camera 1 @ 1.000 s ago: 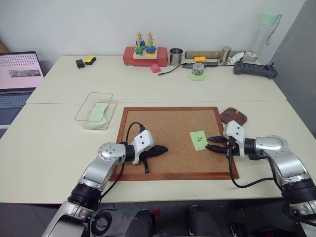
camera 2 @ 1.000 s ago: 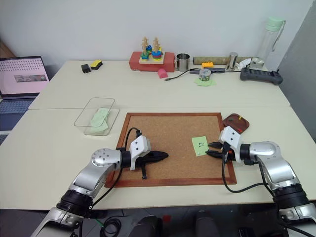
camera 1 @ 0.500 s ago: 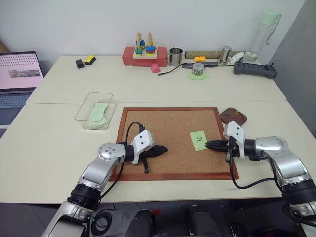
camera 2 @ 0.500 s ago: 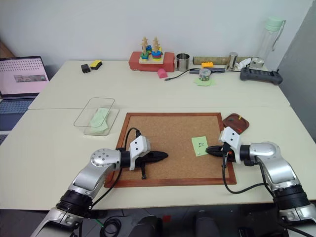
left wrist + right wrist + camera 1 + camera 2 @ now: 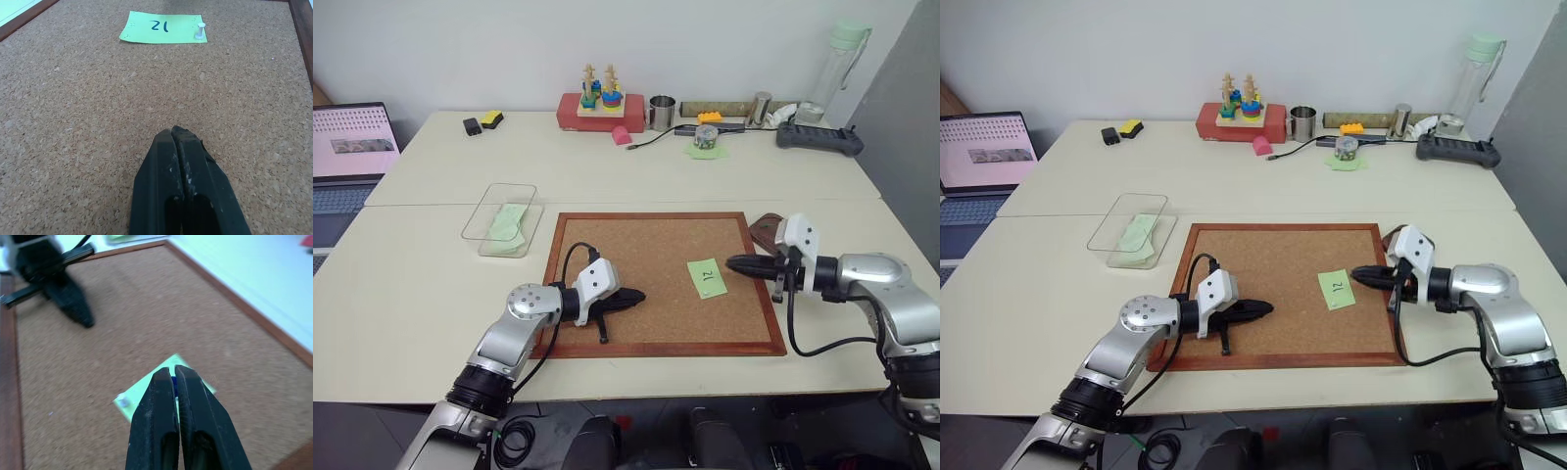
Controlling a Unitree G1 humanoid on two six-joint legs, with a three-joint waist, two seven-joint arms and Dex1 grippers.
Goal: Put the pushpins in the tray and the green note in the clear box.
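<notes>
Corkboard (image 5: pixel 646 245), near side: left claw (image 5: pixel 631 295) pinched shut, empty, parked on the cork. Green note (image 5: pixel 707 278) lies mid-board, one pale pin (image 5: pixel 199 32) left in it. Right claw (image 5: pixel 732 262) is closed on a blue speck, probably a pushpin (image 5: pixel 172 381). A second ago it was open, low at the note's edge; now it's lifted. Tray (image 5: pixel 764 228) is just behind it, drop-off pending. Clear box (image 5: pixel 499 196) on the bench holds plain green paper, note not in yet.
</notes>
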